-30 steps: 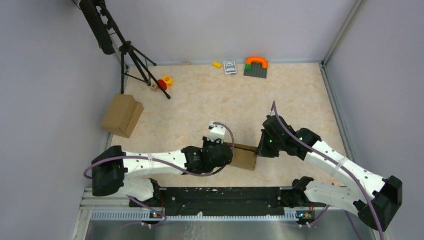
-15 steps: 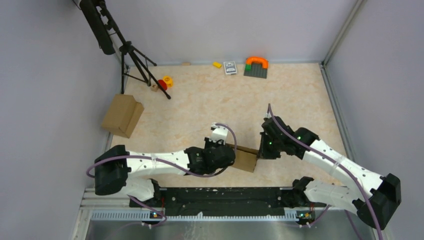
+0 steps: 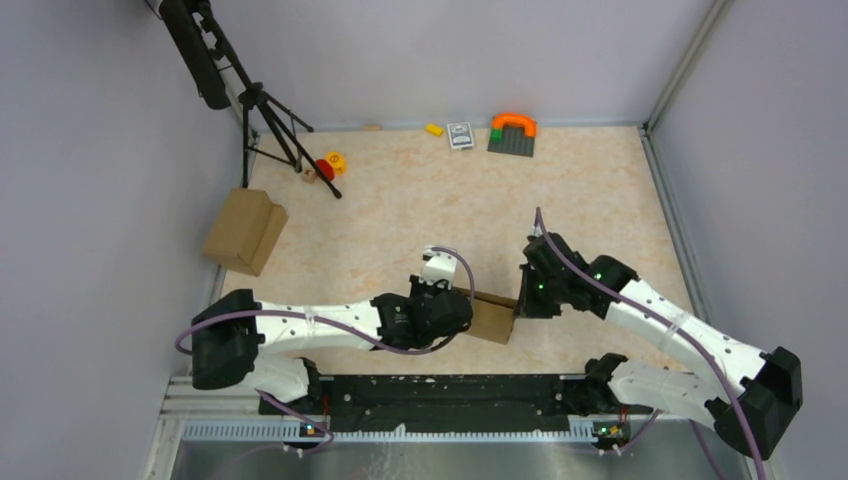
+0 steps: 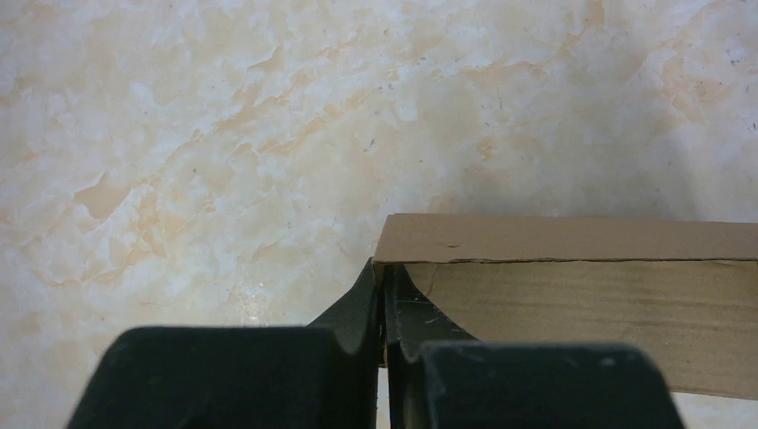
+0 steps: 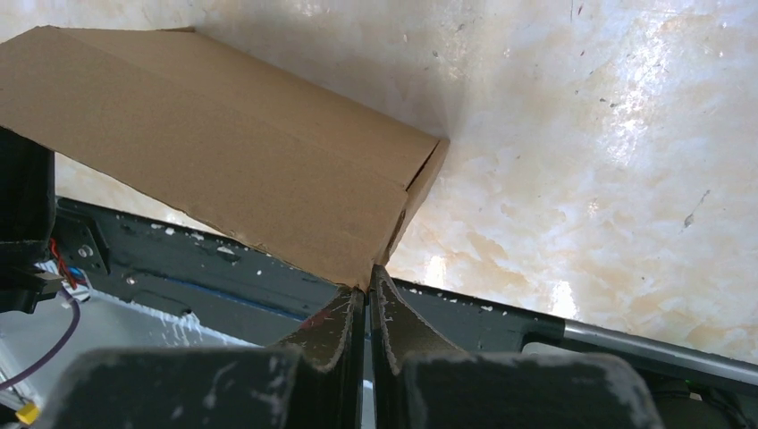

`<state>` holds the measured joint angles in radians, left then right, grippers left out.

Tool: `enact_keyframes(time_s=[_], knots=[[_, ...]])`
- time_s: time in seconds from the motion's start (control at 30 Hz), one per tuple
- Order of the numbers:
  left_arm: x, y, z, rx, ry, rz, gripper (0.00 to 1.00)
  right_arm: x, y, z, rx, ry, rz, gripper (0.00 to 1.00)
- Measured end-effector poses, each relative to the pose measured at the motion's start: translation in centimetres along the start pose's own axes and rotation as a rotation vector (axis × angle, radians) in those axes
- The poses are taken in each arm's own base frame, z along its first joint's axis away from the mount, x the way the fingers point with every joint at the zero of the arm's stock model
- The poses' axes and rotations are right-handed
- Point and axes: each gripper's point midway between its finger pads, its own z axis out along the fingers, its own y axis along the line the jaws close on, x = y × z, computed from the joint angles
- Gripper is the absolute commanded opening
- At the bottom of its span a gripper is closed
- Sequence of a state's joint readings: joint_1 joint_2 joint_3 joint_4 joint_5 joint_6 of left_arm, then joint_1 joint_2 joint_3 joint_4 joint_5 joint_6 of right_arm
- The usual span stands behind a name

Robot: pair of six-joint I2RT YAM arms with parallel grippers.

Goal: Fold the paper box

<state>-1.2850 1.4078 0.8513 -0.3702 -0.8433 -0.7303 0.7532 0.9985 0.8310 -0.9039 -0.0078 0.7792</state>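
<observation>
Top external view showed the paper box (image 3: pixel 490 318) on the table's (image 3: pixel 400 210) near middle. The left gripper (image 4: pixel 384 308) pinched its left end and the right gripper (image 5: pixel 366 299) its right corner, both jaws closed tight on cardboard.

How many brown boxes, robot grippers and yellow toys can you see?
Brown boxes: 2, the paper box and the bigger carton
Grippers: 2, the left gripper and the right gripper, both shut on the paper box
Yellow toys: 2, the yellow block and the yellow piece
Total: 6
</observation>
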Motion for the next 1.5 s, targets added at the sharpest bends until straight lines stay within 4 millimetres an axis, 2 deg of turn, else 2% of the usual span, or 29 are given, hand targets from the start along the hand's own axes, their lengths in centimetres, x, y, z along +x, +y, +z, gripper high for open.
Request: enact_keyframes(time_s=[0.9,1.2,1.5], knots=[[0.0,0.2,0.1,-0.013,-0.002,-0.007,0.0,0.1,0.0,0.8,0.121,-0.125,-0.034,0.0],[-0.6,0.5,0.9,-0.036,-0.008,-0.048,0.0,-2.4,-0.5,1.6,0.19,-0.249,-0.04,0.0],[-2.3,2.1,3.5,-0.079,-0.03,-0.079,0.0,-6.3,0.3,2.3,0.22,-0.421,-0.079,0.0]])
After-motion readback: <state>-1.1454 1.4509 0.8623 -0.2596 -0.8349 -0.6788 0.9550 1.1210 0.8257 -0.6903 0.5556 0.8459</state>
